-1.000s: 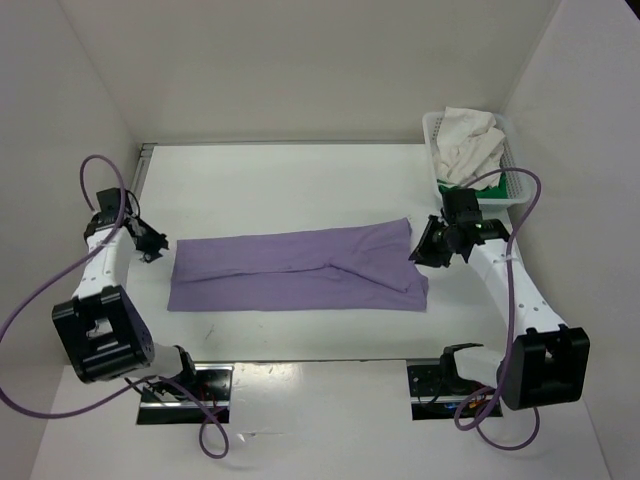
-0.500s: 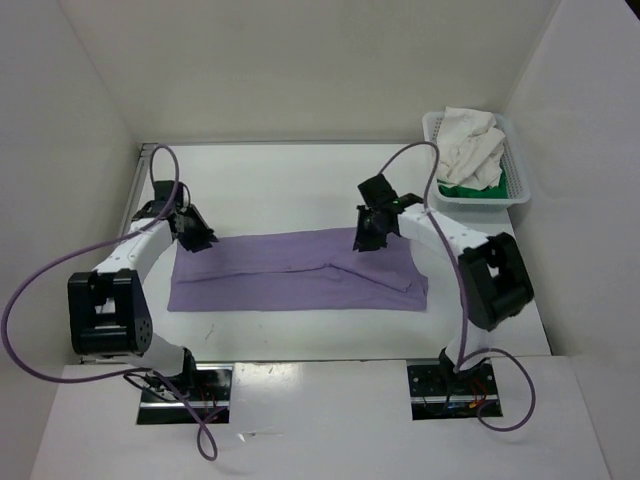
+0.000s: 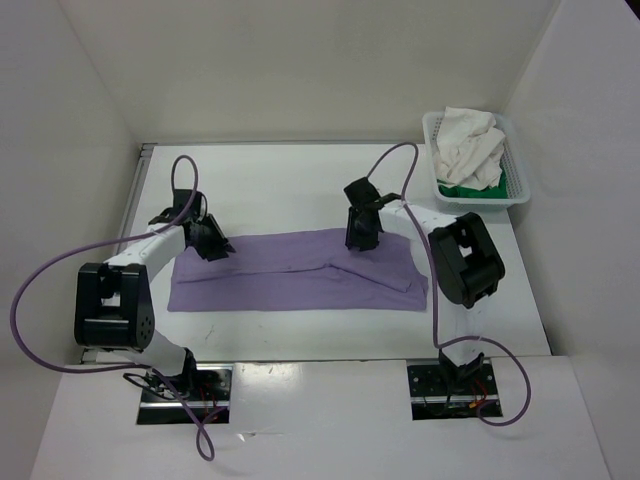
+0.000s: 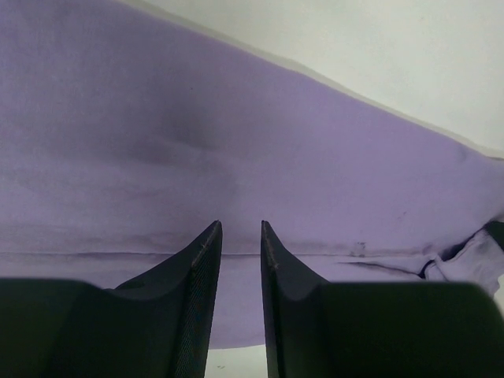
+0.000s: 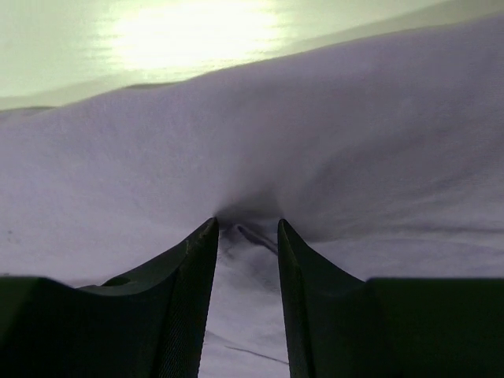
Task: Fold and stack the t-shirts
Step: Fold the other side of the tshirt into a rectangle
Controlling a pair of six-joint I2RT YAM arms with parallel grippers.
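Right claw: tips narrowly apart, lavender shirt puckered between (gripped? cannot tell). Left claw: slim gap, empty. Pinch both upper-edge points, lift evenly.

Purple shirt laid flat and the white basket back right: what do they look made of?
Lavender purple t-shirt: soft matte cloth, possibly cotton; it creases and puckers at the right gripper. White mesh basket: rigid, probably moulded plastic, judging by its even lattice walls.
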